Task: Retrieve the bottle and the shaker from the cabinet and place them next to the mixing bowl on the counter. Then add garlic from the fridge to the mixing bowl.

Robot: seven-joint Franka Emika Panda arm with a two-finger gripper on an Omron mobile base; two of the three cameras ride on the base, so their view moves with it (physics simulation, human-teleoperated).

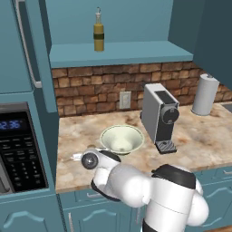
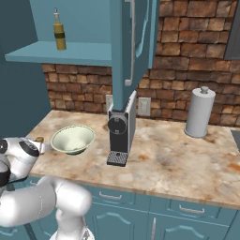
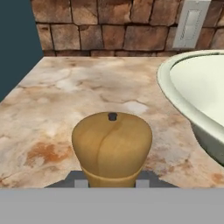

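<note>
In the hand view, the small brown wooden shaker with a knob top (image 3: 112,148) sits low at centre frame, clamped between the two dark finger tips of the two-finger gripper (image 3: 110,183), which is closed narrowly around its body just over the beige-and-brown marbled stone counter (image 3: 65,96). The wide pale greenish-white mixing bowl (image 3: 197,96) fills the right edge, near the shaker but apart from it; its visible inside looks empty. To finish this step well, the shaker should probably go straight down until its base rests flat, stay upright, and keep clear of the bowl's flared rim before the fingers part. In the left base view, the slim olive-yellow glass bottle (image 1: 99,31) stands upright at upper centre on the shelf of the open teal wall cabinet (image 1: 118,52), the one thing seen on that shelf, waiting to be fetched
</note>
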